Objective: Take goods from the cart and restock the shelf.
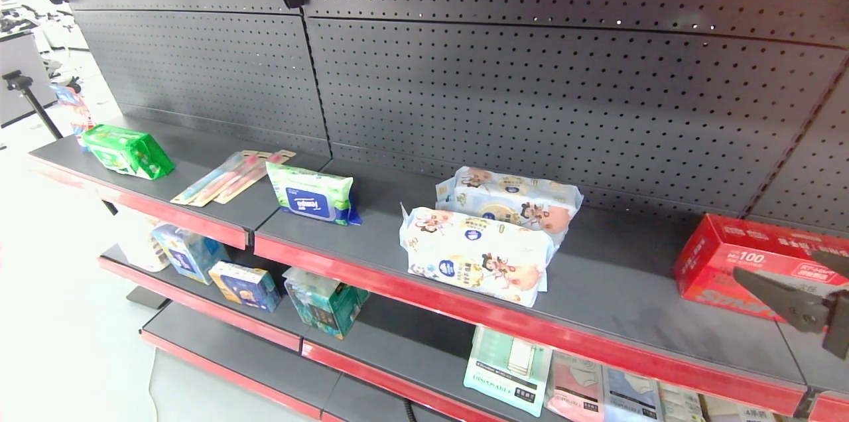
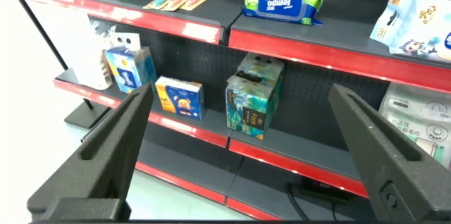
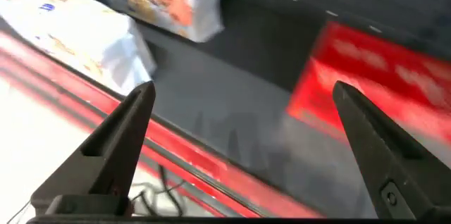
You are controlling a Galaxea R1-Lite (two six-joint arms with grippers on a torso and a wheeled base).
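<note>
Our left end effector point(image 2: 236, 94) is spread wide and holds nothing. It faces the lower tier of the shelf point(image 2: 317, 51), where a blue box point(image 2: 130, 69), a yellow-and-blue box point(image 2: 180, 97) and a teal box point(image 2: 254, 97) stand in a row. On the upper tier we see, from the left, a green pack point(image 1: 129, 151), carded toothbrushes point(image 1: 229, 176) and a wet wipes pack point(image 1: 312, 193). Next comes the near tissue pack point(image 1: 477, 253), touching the far tissue pack point(image 1: 511, 200) behind it. Well to their right lies a red box point(image 1: 723, 249). Our right end effector point(image 1: 775, 264) hovers at the near side of that box, fingers wide apart and empty.
</note>
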